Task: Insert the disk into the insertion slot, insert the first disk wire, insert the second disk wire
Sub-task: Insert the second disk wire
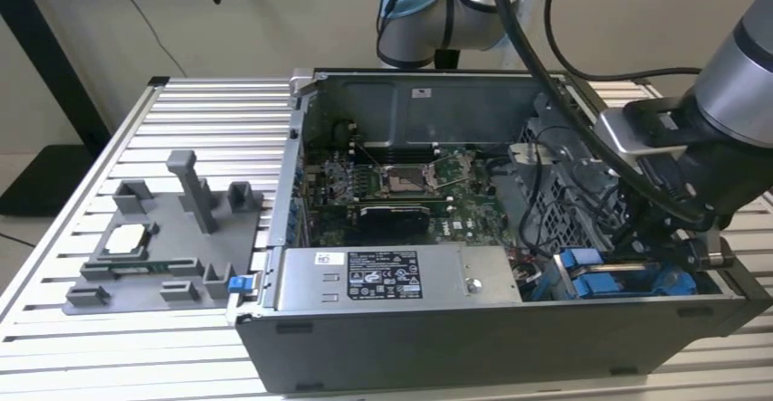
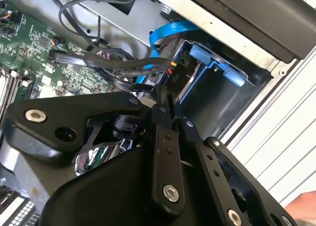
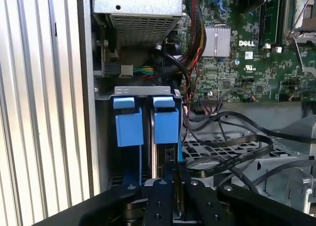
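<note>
My gripper (image 3: pixel 170 179), fingers together on the disk's (image 3: pixel 165 137) near edge, seats it in the insertion slot (image 3: pixel 143 91), at the case's 4 o'clock corner. Rigid, fairly heavy, shock-sensitive: best held by its blue carrier.

Computer case (image 1: pixel 399 365) lies open on the slatted table (image 1: pixel 49 283), toward the exterior view's right. Fixture block (image 1: pixel 169 238) sits on the table beside the case, at the exterior view's left. Inside the case: motherboard (image 1: pixel 399 184) on the floor at centre; power-supply box (image 1: pixel 399 276) along the near wall; drive bay (image 1: pixel 616 279) in the near corner at the exterior view's right, just beside the box. Gripper (image 3: pixel 170 184) hangs over the bay mouth. Cables (image 3: pixel 227 147) run between motherboard and bay.
</note>
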Action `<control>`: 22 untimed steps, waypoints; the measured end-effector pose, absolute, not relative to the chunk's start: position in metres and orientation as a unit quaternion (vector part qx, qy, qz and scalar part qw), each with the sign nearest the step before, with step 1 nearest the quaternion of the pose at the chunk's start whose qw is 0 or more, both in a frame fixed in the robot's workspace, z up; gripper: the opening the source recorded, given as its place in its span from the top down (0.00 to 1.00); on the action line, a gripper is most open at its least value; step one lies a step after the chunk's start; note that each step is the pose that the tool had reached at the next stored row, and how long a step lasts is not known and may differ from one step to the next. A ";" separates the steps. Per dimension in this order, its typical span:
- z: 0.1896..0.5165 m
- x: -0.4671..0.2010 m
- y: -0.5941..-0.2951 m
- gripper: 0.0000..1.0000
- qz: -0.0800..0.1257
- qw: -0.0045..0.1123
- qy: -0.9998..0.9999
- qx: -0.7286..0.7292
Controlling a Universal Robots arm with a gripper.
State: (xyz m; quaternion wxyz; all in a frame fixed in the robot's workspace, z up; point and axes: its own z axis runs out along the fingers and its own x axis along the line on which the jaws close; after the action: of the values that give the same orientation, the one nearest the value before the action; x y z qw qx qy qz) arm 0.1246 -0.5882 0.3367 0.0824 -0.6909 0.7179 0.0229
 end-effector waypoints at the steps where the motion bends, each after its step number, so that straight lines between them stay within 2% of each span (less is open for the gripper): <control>1: 0.336 0.125 -0.588 1.00 0.023 0.082 0.718 -0.691; 2: 0.336 0.125 -0.588 1.00 0.023 0.082 0.718 -0.691; 3: 0.336 0.125 -0.588 0.00 0.023 0.083 0.718 -0.691; 13: 0.356 0.124 -0.588 0.00 0.026 0.083 0.718 -0.690; 19: 0.360 0.127 -0.588 0.00 0.040 0.064 0.720 -0.690; 22: 0.367 0.131 -0.588 0.00 0.044 0.060 0.721 -0.689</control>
State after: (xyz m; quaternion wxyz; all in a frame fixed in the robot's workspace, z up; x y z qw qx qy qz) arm 0.1315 -0.5878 0.3669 0.0596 -0.6895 0.7205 0.0441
